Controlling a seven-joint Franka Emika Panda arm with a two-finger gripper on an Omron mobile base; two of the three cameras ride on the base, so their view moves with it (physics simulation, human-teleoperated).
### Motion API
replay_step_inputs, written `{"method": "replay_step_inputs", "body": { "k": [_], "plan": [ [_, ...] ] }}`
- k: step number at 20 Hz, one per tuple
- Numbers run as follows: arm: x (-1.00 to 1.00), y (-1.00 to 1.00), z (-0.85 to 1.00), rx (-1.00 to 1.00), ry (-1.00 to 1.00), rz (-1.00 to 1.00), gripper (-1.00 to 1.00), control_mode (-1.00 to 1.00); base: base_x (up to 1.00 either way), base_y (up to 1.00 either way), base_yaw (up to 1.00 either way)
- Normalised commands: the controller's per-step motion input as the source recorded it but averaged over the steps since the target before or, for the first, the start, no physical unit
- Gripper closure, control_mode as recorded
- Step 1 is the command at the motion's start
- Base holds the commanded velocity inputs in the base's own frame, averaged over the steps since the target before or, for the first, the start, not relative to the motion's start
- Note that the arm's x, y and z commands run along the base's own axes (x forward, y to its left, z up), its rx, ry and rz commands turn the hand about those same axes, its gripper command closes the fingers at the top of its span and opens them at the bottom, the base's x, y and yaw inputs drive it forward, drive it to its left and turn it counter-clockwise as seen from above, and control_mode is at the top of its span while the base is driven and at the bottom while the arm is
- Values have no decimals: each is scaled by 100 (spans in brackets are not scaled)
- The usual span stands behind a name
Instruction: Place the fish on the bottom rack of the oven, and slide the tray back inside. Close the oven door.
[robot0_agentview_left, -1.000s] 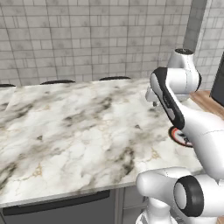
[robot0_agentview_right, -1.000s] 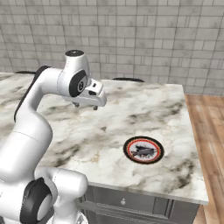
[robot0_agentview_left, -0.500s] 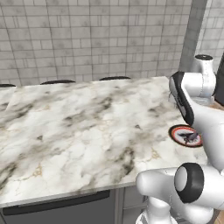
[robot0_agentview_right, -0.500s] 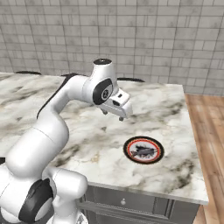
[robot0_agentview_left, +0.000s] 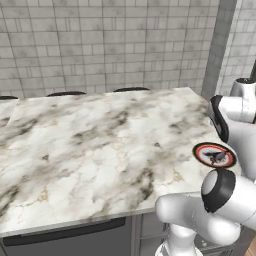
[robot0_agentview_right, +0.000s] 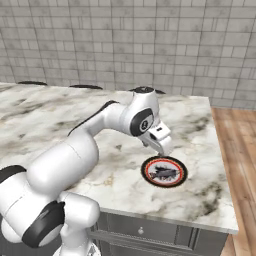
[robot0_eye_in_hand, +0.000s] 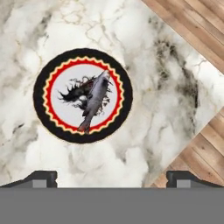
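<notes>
Nothing of the task done: fish (robot0_eye_in_hand: 94, 101) lay on plate (robot0_eye_in_hand: 52, 74) near counter (robot0_agentview_left: 100, 145) corner, not lifted; racking, sliding tray in and shutting door all left. Gripper (robot0_eye_in_hand: 111, 177) hung above, jaws spread wide and empty, fish ahead of fingertips (robot0_eye_in_hand: 41, 178), apart.

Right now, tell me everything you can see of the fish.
The fish is slim, silvery grey with a darker back, and looks like a whole fish with a narrow tail. It lies flat, slanted across the middle of a round plate with a black rim, a red ring edged in yellow scallops, and a white centre bearing a dark pattern. The plate rests on the marble counter near its corner by the wood floor. Nothing else touches the fish; the open gripper hangs above it.
</notes>
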Motion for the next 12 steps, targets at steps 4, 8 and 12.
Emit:
{"method": "replay_step_inputs", "body": {
  "k": [4,8,12],
  "plan": [
    [0,-23,-48,0,0,-14,-100,-100,0,0,0],
    [8,-2,-40,3,0,-4,-100,-100,0,0,0],
    [12,0,-38,5,0,-1,-100,-100,0,0,0]
  ]
}}
